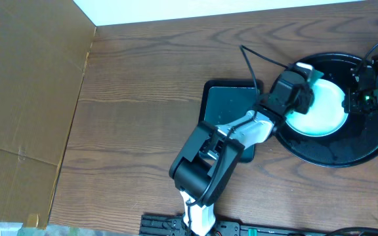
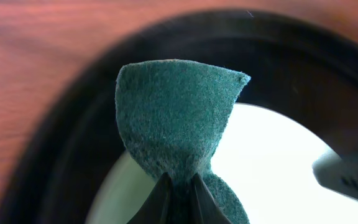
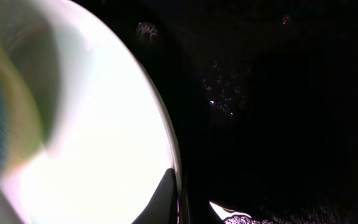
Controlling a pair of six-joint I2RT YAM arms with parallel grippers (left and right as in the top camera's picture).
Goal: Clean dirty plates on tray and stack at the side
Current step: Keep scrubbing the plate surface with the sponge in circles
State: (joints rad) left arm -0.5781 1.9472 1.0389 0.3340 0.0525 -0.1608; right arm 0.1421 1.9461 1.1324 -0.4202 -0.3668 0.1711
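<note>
One white plate [image 1: 323, 110] with a pale-aqua lower edge lies on the round black tray [image 1: 333, 160]; no other plate shows. My left gripper [image 1: 309, 84] is over the plate's upper left part, shut on a teal scouring pad [image 2: 176, 118], its fingers [image 2: 179, 200] pinching the pad's lower end above the plate [image 2: 278, 168] and the tray [image 2: 73, 137]. My right gripper [image 1: 353, 101] is at the plate's right rim. In the right wrist view its fingers [image 3: 194, 208] straddle the rim of the plate [image 3: 92, 124], one on top and one outside, over the tray [image 3: 278, 124].
A smaller rectangular dark tray [image 1: 231, 105] lies left of the round tray, partly under my left arm. A cardboard sheet [image 1: 25, 98] covers the table's left side. A black cable [image 1: 254, 59] runs above the rectangular tray.
</note>
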